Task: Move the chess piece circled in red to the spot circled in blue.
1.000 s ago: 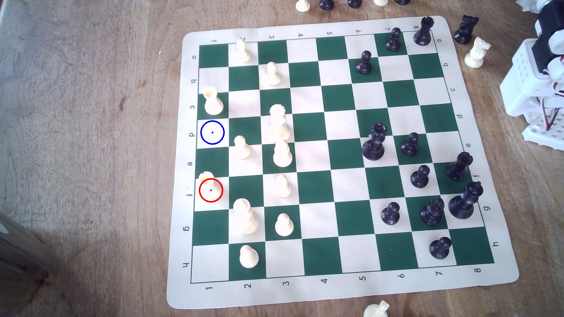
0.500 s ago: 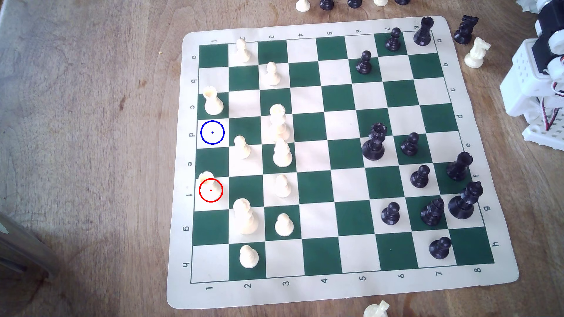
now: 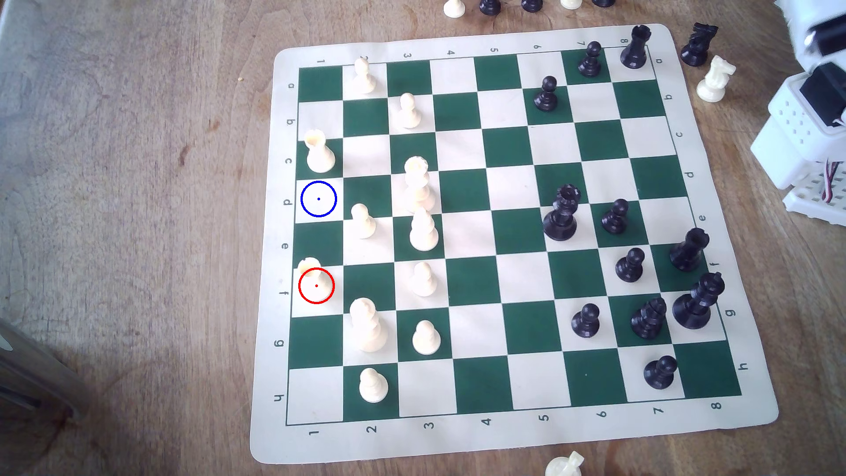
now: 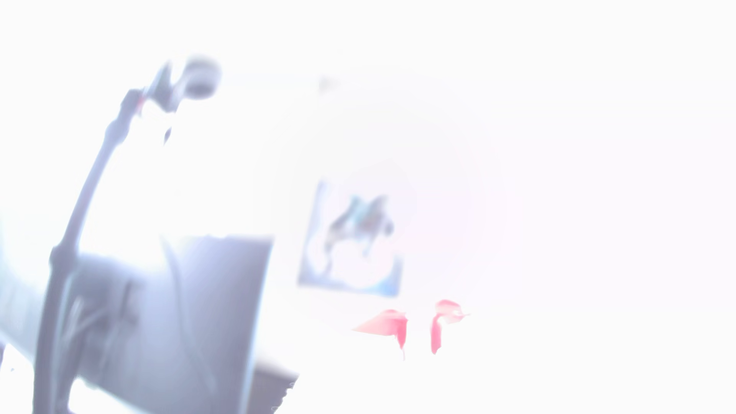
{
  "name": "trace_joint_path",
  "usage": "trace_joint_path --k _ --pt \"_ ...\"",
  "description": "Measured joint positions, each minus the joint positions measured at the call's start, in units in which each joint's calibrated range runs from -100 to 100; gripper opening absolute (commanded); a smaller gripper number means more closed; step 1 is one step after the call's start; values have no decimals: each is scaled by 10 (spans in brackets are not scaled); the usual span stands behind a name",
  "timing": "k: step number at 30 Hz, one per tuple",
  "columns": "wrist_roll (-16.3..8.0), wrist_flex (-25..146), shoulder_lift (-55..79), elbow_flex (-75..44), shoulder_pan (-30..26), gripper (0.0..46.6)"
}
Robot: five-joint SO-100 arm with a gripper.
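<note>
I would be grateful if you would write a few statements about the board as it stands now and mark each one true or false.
1. The cream rook stands on the square ringed in red. True.
2. The blue-ringed square already holds a piece. False: it is bare.
3. Another cream rook stands on the green square next to the blue-ringed square, towards the top of the exterior view. True.
4. The arm hangs over the middle of the board. False: it is off the board, at the exterior view's right edge.
5. A green square lies between the red-ringed and blue-ringed squares. True.
</note>
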Motion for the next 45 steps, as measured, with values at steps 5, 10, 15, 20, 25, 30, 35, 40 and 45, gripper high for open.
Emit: trace_joint_path --k 5,10,15,20,25,30,35,40,45 --pt "-13 285 4 -65 -15 34" --pt "-29 486 89 -208 -21 36" --pt "-47 590 206 -349 -21 41" --pt "-65 606 395 -501 -6 44" --pt "-82 606 623 -671 16 56" --pt "-90 590 819 -804 37 69" --pt "-105 559 974 -913 52 126" --pt "-121 539 1057 -984 60 169" --pt "-135 518 1128 -1045 61 171"
